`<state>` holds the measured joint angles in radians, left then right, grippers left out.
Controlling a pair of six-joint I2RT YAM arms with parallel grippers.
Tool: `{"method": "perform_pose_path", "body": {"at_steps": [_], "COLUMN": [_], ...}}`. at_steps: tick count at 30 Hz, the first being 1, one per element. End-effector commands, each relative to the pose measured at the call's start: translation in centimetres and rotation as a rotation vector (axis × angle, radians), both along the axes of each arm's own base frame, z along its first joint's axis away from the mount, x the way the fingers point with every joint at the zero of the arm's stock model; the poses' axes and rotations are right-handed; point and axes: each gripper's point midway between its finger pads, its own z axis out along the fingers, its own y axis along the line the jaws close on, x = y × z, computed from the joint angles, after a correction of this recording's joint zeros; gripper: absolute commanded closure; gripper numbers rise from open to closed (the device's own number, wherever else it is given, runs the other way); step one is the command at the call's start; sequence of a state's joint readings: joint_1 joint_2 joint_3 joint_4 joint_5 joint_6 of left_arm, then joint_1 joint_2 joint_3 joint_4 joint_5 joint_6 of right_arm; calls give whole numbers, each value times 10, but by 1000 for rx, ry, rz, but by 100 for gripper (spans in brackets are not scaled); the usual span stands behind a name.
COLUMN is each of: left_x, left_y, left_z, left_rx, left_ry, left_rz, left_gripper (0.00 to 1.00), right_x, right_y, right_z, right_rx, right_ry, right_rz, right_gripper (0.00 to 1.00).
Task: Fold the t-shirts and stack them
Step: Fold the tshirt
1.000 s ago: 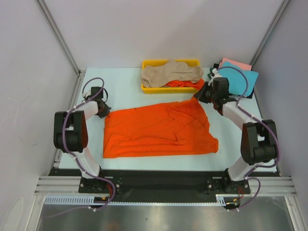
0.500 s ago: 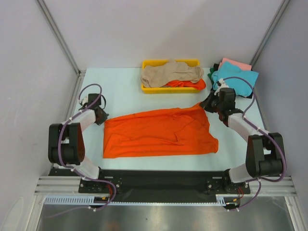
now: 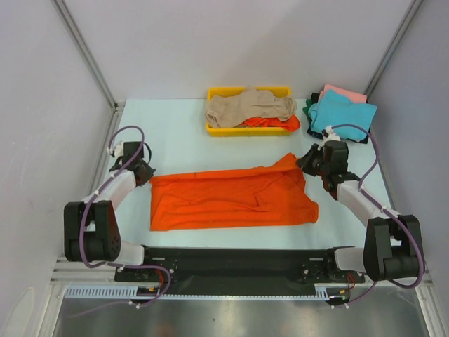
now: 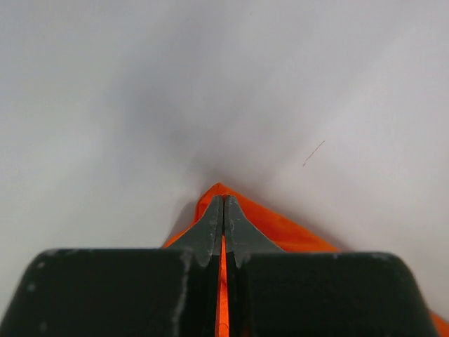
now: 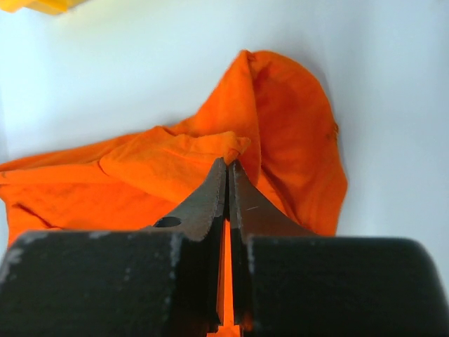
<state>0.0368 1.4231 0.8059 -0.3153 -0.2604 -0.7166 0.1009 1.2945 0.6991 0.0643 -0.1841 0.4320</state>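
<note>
Orange t-shirt (image 3: 231, 200) is pinched tight at 10 and 2 o'clock by your left end effector (image 3: 145, 173) and right end effector (image 3: 306, 161), likely so you can fold it.

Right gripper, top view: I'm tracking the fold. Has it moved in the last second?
Yes. The right gripper, shut on the orange t-shirt, has pulled toward the near edge, farther from the yellow tray.
</note>
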Motion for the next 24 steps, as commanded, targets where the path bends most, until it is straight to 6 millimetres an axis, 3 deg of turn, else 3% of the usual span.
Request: {"method": "perform_pose_path", "body": {"at_steps": [1, 9, 11, 12, 13, 14, 15, 16, 17, 18, 24], "left_x": [-6, -28, -37, -41, -47, -51, -52, -57, -58, -59, -61], "left_y": [6, -1, -2, -2, -1, -1, -1, 0, 1, 0, 3], "left_z": [9, -1, -4, -6, -7, -9, -8, -6, -5, -3, 9], "left_rx": [21, 1, -2, -4, -7, -7, -10, -17, -17, -22, -16], "left_ry": [-37, -34, -35, -38, -45, -47, -63, -84, -96, -110, -144], "left_rz": [31, 22, 27, 32, 47, 57, 63, 79, 91, 95, 112], "left_gripper": [100, 100, 99, 94, 91, 83, 46, 26, 14, 2, 3], "right_x": [-3, -22, -36, -40, -50, -53, -58, -61, -64, -64, -68], "right_y": [-10, -28, -33, -37, -43, -45, -48, -52, -53, -55, -57], "right_z": [8, -1, -17, -13, -30, -31, -32, -35, -39, -37, -40], "right_rx": [-13, -9, 16, 23, 18, 42, 50, 47, 47, 49, 24], "right_ry": [-36, -15, 27, 8, 39, 40, 38, 40, 47, 40, 80], "right_rz": [-53, -175, -231, -268, -301, -335, -355, -384, -389, -407, -408], "right_gripper": [100, 100, 100, 100, 100, 94, 76, 48, 14, 4, 0]}}
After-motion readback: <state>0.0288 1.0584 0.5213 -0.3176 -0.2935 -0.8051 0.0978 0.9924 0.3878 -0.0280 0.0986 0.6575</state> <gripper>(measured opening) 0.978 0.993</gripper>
